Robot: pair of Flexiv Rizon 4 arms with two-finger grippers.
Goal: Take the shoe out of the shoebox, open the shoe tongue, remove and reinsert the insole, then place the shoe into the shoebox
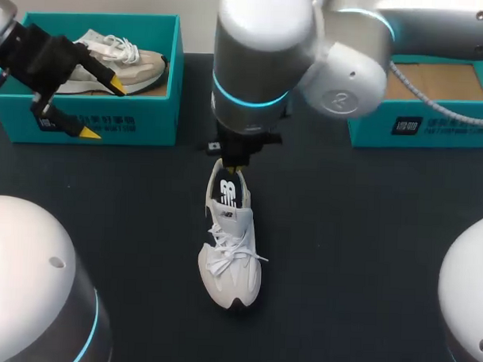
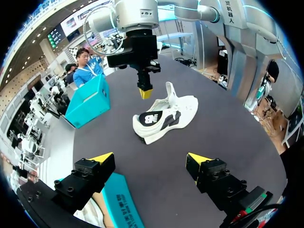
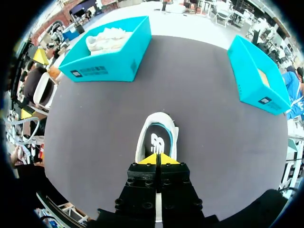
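A white shoe (image 1: 231,252) lies on the dark table (image 1: 366,257), toe toward me. Its dark insole (image 1: 228,190) with a white logo shows at the heel opening. My right gripper (image 1: 232,163) hangs just above the heel, fingers shut with nothing seen between them. In the right wrist view the gripper (image 3: 158,159) sits right over the insole (image 3: 156,140). From the left wrist view the right gripper (image 2: 145,91) stays a little clear of the shoe (image 2: 168,114). My left gripper (image 1: 103,109) is open, over the front wall of the left shoebox (image 1: 140,118).
The left teal shoebox holds a second pale shoe (image 1: 119,57). Another teal box (image 1: 434,128) with a brown cardboard bottom stands at the back right. Two white arm bases (image 1: 31,285) fill the near corners.
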